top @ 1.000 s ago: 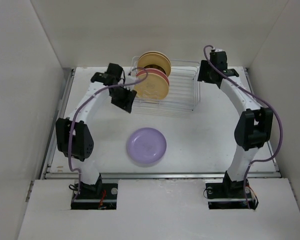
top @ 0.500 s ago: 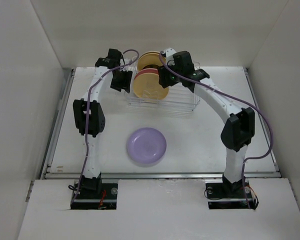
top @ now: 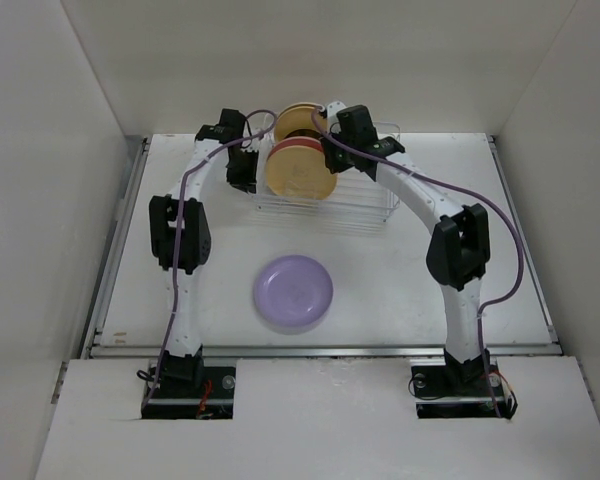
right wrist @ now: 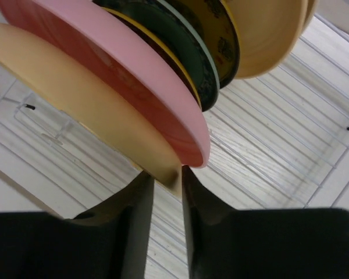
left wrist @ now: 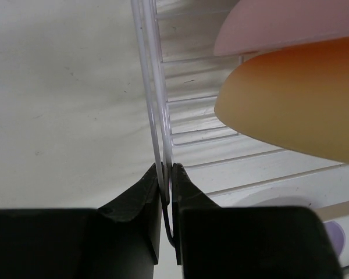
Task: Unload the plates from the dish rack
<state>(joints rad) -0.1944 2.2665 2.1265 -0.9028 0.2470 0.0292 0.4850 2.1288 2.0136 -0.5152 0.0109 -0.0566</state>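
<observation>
The wire dish rack (top: 365,190) stands at the back of the table. Several plates stand upright in its left part: a yellow plate (top: 300,172) in front, a pink plate (right wrist: 122,64) behind it, then a teal-green patterned plate (right wrist: 183,43), a brown-gold patterned plate (right wrist: 218,32) and a cream plate (top: 302,118). A lavender plate (top: 294,290) lies flat on the table in front. My left gripper (left wrist: 166,173) is shut on the rack's left wall wire (left wrist: 154,104). My right gripper (right wrist: 167,174) is shut on the yellow plate's (right wrist: 75,87) right rim.
White walls enclose the table on three sides. The right half of the rack holds no plates. Both arms arch over the table's back half, with purple cables looping off them.
My right arm swung left from the rack's far right corner and closed on the yellow plate's rim. My left gripper moved down from the rack's front left corner onto its left wall.
</observation>
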